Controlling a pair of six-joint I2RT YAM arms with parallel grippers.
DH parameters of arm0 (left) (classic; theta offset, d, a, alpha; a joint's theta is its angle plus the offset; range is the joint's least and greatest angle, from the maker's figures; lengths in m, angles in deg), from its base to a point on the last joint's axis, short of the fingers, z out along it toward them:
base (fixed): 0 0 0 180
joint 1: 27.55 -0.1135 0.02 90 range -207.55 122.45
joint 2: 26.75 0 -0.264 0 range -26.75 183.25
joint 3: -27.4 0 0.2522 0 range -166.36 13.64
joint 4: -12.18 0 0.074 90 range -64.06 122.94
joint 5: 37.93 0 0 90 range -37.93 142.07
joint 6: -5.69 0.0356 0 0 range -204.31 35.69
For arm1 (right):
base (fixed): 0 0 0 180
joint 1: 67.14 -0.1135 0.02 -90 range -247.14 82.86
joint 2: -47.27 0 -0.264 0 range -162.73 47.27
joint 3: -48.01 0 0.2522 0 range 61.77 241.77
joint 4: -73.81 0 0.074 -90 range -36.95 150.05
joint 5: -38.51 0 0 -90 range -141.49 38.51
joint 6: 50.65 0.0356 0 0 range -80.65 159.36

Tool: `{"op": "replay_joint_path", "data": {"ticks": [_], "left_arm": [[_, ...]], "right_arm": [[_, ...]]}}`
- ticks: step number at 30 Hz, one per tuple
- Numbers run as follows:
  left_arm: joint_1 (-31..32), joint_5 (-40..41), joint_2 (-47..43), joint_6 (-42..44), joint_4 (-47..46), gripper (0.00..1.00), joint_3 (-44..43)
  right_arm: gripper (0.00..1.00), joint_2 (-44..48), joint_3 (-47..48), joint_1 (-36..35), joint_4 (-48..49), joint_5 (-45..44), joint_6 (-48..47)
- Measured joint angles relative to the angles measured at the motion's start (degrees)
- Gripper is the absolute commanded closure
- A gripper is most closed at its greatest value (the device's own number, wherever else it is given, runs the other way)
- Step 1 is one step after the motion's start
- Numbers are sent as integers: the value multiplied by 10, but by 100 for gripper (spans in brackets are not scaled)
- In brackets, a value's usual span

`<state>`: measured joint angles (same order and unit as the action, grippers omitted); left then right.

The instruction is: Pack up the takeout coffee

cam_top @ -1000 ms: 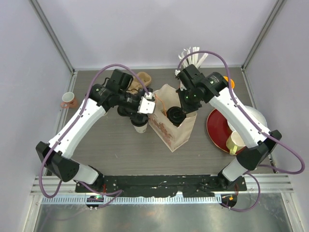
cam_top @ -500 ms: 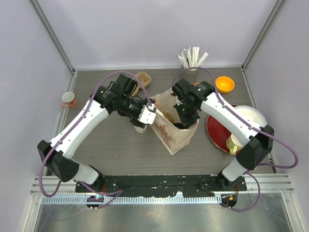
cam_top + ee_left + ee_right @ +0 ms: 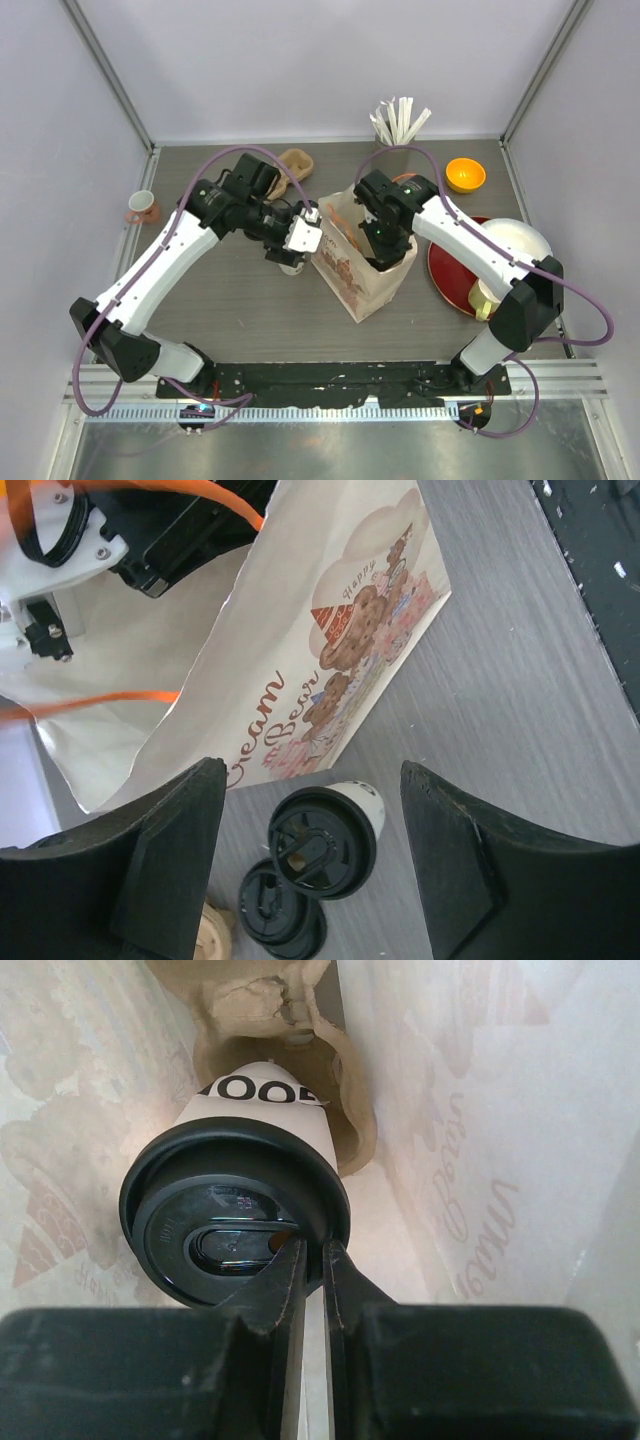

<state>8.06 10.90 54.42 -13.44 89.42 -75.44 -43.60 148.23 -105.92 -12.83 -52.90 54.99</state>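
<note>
1. Inside the paper bag [image 3: 470, 1110], the right fingers [image 3: 283, 1295] pinch the lid rim of the takeout coffee [image 3: 235, 1222]; its base is hidden.
2. Spread wide, the left fingers [image 3: 165, 860] hang above one other lidded cup [image 3: 325, 835] and two separate black lids [image 3: 280, 920] on the surface [image 3: 520, 680].

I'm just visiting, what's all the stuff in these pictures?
paper bag: 1, cream, printed, table centre
coffee cup in bag: 1, cream, black lid, inside the bag
coffee cup on table: 1, cream, black lid, left of bag
loose lids: 2, black, beside that cup
mug: 1, pinkish, left edge
bowl: 1, orange, back right
plate: 1, red, right
dish: 1, white, by plate
mug: 1, cream, on plate
straws: several, white, back
cardboard tray: 1, brown, back left
left hand: 1, black, open above the table cup
right hand: 1, black, shut on the bagged cup's lid
</note>
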Motion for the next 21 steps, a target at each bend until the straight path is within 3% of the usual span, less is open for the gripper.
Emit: {"op": "replay_joint_path", "data": {"ticks": [3,10,21], "left_arm": [[-1,0,-7,-43,0,25,-7],[-31,-23,-26,-132,-6,25,-14],[-45,-39,-47,-182,-23,25,20]], "right_arm": [[98,0,-2,0,1,-3,0],[82,0,-2,-1,3,-5,2],[65,0,17,-19,-4,-9,5]]}}
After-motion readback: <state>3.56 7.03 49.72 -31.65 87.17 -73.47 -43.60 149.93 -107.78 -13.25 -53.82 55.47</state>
